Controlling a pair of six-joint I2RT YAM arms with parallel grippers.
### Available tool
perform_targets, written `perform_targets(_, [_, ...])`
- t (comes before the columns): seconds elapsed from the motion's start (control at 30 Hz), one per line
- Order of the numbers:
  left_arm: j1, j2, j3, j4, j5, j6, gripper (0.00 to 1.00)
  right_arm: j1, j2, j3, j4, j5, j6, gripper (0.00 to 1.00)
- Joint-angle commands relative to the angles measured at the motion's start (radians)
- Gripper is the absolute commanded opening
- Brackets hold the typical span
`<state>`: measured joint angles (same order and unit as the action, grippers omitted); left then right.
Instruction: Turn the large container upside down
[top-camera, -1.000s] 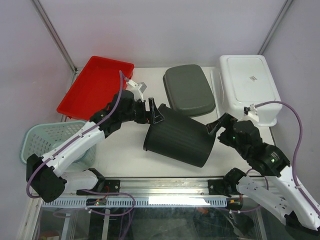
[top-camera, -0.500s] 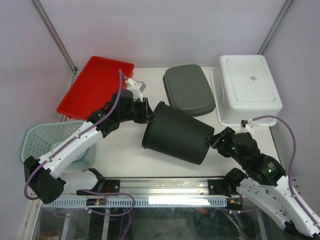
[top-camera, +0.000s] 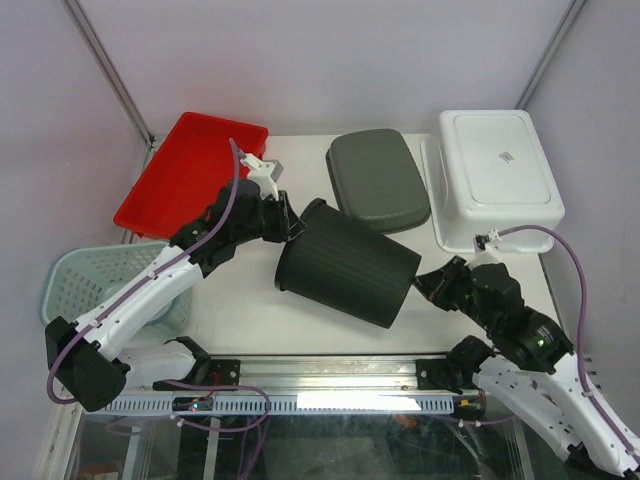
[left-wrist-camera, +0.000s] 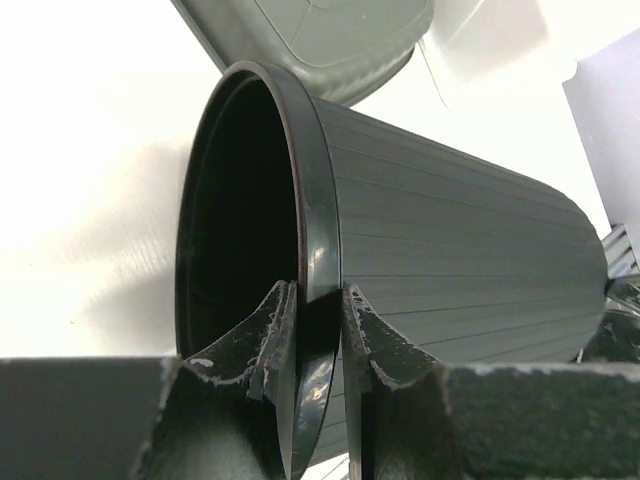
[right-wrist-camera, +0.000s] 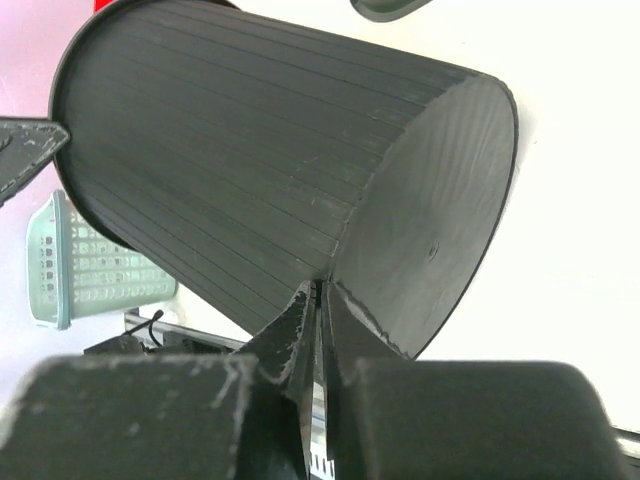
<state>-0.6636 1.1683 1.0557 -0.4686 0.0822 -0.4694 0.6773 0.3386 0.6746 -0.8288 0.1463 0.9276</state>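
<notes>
The large container (top-camera: 350, 268) is a dark ribbed bin lying on its side in mid-table, mouth toward the far left, flat base toward the near right. My left gripper (top-camera: 296, 222) is shut on its rim; in the left wrist view one finger sits inside the mouth and one outside, around the container (left-wrist-camera: 450, 260), with the left gripper (left-wrist-camera: 320, 300) pinching the rim. My right gripper (top-camera: 420, 283) is shut at the base edge. In the right wrist view the right gripper (right-wrist-camera: 320, 295) meets the lower edge of the container (right-wrist-camera: 250, 150), fingers pressed together with nothing held.
A red tray (top-camera: 190, 170) lies at the back left. A grey lid-like tub (top-camera: 378, 180) and an upturned white tub (top-camera: 495, 170) sit behind the bin. A teal basket (top-camera: 100, 280) stands off the left edge. A metal rail (top-camera: 330, 375) runs along the front.
Both grippers have gone from open to shut. The left one closed on the bin's rim; the right one moved lower and slightly toward the near left. The bin shifted slightly left.
</notes>
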Motion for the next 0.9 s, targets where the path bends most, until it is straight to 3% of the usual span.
perform_targets(0.0, [-0.041, 0.038, -0.041, -0.026, 0.054, -0.023, 0.09, 0.014, 0.061, 0.134, 0.31, -0.214, -0.023, 0.03])
perform_targets(0.17, [-0.047, 0.019, -0.042, -0.028, 0.018, -0.023, 0.13, 0.014, 0.133, 0.233, 0.336, -0.236, -0.082, 0.01])
perform_targets(0.27, [-0.047, 0.021, -0.038, -0.028, 0.025, -0.031, 0.25, 0.013, 0.166, 0.284, 0.352, -0.249, -0.104, 0.01])
perform_targets(0.43, [-0.058, 0.042, -0.071, 0.03, 0.055, -0.077, 0.3, 0.014, 0.238, 0.341, 0.369, -0.284, -0.133, 0.02])
perform_targets(0.7, [-0.119, 0.116, -0.108, 0.124, 0.07, -0.13, 0.32, 0.022, 0.316, 0.24, 0.495, -0.351, -0.09, 0.04])
perform_targets(0.87, [-0.134, 0.149, -0.102, 0.154, 0.071, -0.145, 0.34, 0.07, 0.35, 0.217, 0.518, -0.307, -0.093, 0.05])
